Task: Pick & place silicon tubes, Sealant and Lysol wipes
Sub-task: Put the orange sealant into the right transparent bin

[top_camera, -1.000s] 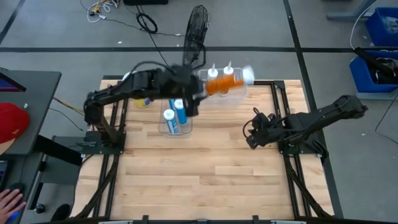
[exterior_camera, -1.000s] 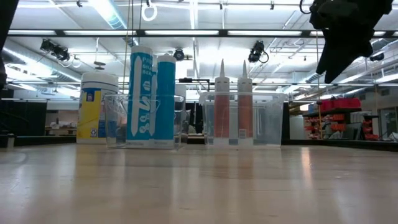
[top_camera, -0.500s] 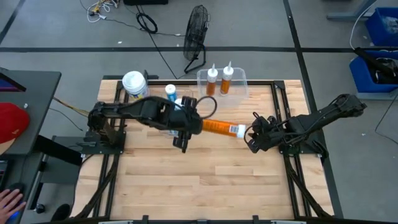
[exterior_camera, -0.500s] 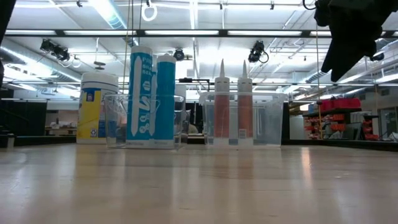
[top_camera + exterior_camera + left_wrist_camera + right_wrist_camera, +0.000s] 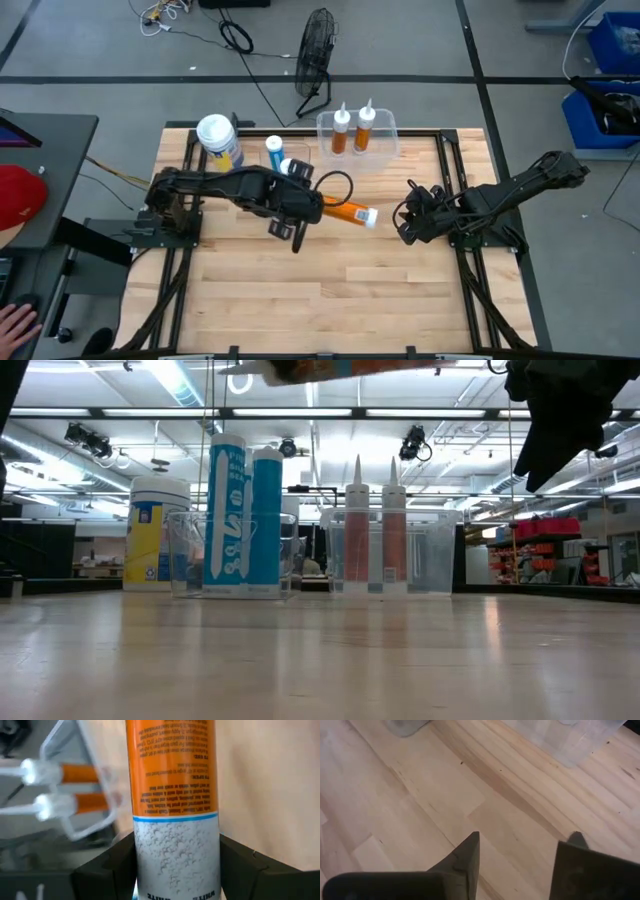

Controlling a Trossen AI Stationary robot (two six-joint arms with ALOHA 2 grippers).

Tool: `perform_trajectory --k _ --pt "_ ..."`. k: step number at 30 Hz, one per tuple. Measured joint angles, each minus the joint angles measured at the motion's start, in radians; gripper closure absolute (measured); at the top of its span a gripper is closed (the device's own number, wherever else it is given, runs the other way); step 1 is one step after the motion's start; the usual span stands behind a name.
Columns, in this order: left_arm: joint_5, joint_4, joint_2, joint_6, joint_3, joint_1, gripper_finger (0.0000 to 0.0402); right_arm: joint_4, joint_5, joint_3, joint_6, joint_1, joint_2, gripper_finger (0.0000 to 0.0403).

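My left gripper [image 5: 296,214] is shut on an orange sealant tube [image 5: 345,212] above the middle of the table; the tube also shows at the top edge of the low view [image 5: 340,368]. Two more orange tubes [image 5: 352,128] stand in a clear bin [image 5: 385,140] at the far edge. Three blue tubes [image 5: 281,160] stand in a clear container [image 5: 232,555]. The Lysol wipes canister [image 5: 218,141] stands on its base at the far left [image 5: 158,532]. My right gripper [image 5: 408,220] is open and empty above the table's right part [image 5: 520,855]. My left gripper pinches the orange tube between its two fingers, one on each side of the tube's white textured end part [image 5: 175,855]. The fingers reach down across the tube, coming from above. The tube is lifted clear, about level, its white tip [image 5: 370,217] toward the left.
Bare wooden tabletop [image 5: 330,290] lies toward the near edge. Black frame rails [image 5: 455,180] run along the table's sides. A fan [image 5: 315,50] stands on the floor beyond the far edge. A person's hand [image 5: 15,325] shows at the picture's lower left.
My left gripper has carried the orange tube from beside the far bin toward the near edge, to above the table's middle, and then a little toward the left. The tube has stayed in the hold, clear of the table, and now shows at the top of the low view.
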Motion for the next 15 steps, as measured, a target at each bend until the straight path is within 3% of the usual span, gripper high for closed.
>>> perform_trajectory --k 6,11,13,15 --pt "-0.206 -0.136 0.030 0.146 -0.013 -0.068 0.0180 0.002 0.005 0.000 -0.007 0.000 0.000 0.0305" --pt "-0.314 -0.112 0.035 0.260 -0.144 -0.146 0.0180 0.005 0.027 0.000 -0.008 0.000 0.000 0.0305" --pt "-0.428 -0.106 0.037 0.310 -0.224 -0.168 0.0180 0.006 0.027 0.000 -0.008 0.000 0.000 0.0305" --pt "-0.608 -0.105 0.037 0.350 -0.291 -0.175 0.0180 0.006 0.027 0.000 -0.008 0.000 0.000 0.0305"
